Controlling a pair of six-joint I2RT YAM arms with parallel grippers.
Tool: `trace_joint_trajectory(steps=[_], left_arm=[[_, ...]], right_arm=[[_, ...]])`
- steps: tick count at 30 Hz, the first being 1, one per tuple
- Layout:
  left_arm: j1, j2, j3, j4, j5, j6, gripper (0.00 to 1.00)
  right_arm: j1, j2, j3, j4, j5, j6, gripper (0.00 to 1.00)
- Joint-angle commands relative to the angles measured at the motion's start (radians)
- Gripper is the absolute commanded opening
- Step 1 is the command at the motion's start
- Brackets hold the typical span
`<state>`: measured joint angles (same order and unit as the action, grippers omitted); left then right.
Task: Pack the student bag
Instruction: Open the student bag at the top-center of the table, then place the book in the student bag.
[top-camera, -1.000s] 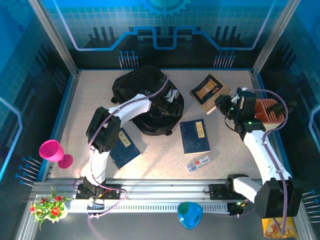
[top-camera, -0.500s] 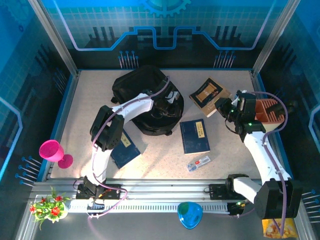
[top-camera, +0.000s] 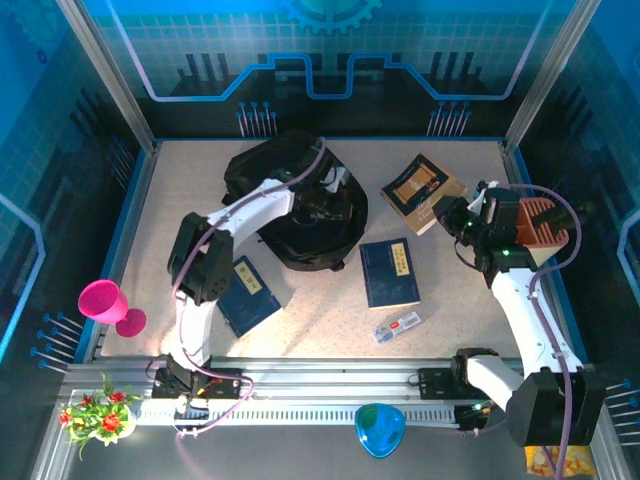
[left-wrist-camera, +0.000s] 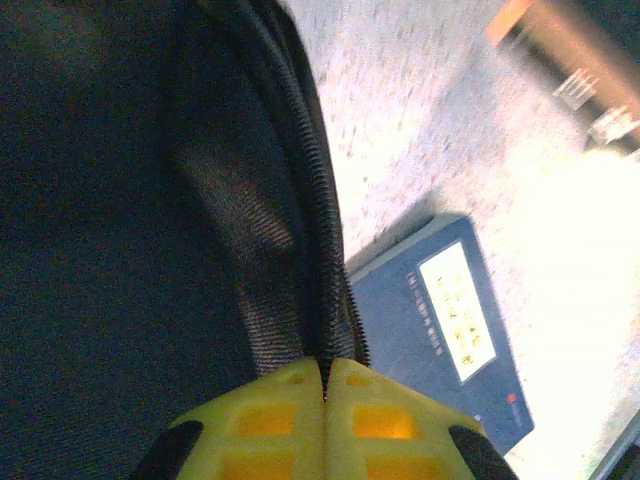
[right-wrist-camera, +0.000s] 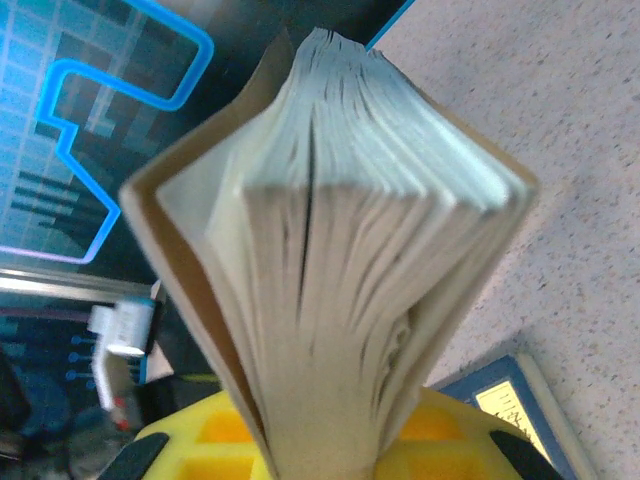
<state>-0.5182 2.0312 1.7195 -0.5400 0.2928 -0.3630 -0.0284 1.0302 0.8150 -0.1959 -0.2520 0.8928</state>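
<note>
At the student bag (left-wrist-camera: 100, 250), left hand (left-wrist-camera: 325, 390) seemingly pinches zipper (left-wrist-camera: 322, 240).

A black backpack (top-camera: 265, 160) is shown. The table (top-camera: 330, 330) is speckled beige. The blue book (top-camera: 390, 272) is marked by a pale label, the brown book (top-camera: 418, 186) cream-paged, the goblet (top-camera: 105, 303) pink.

Bare table (top-camera: 185, 190) lies open left of the backpack (top-camera: 290, 170) and along the near edge. A blue book (top-camera: 390, 272), a white case (top-camera: 397, 326) and a second blue book (top-camera: 250, 297) dot the middle. The left arm (top-camera: 250, 210) crosses above, and a brown book (top-camera: 418, 187) hangs at right.
</note>
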Motion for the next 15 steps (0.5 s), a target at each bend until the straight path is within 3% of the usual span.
trace_joint_trajectory(steps=[1,7,15], left_arm=[[0.025,-0.131,0.006,0.043,-0.037,0.021,0.00],[0.032,-0.205,0.015,0.106,-0.090,0.043,0.00],[0.032,-0.200,0.069,0.132,-0.084,0.053,0.00]], right_arm=[[-0.010,-0.018,0.010,0.037,-0.131,-0.014,0.08],[0.082,0.018,0.015,0.063,-0.199,0.035,0.09],[0.263,0.127,0.000,0.132,-0.106,0.172,0.09]])
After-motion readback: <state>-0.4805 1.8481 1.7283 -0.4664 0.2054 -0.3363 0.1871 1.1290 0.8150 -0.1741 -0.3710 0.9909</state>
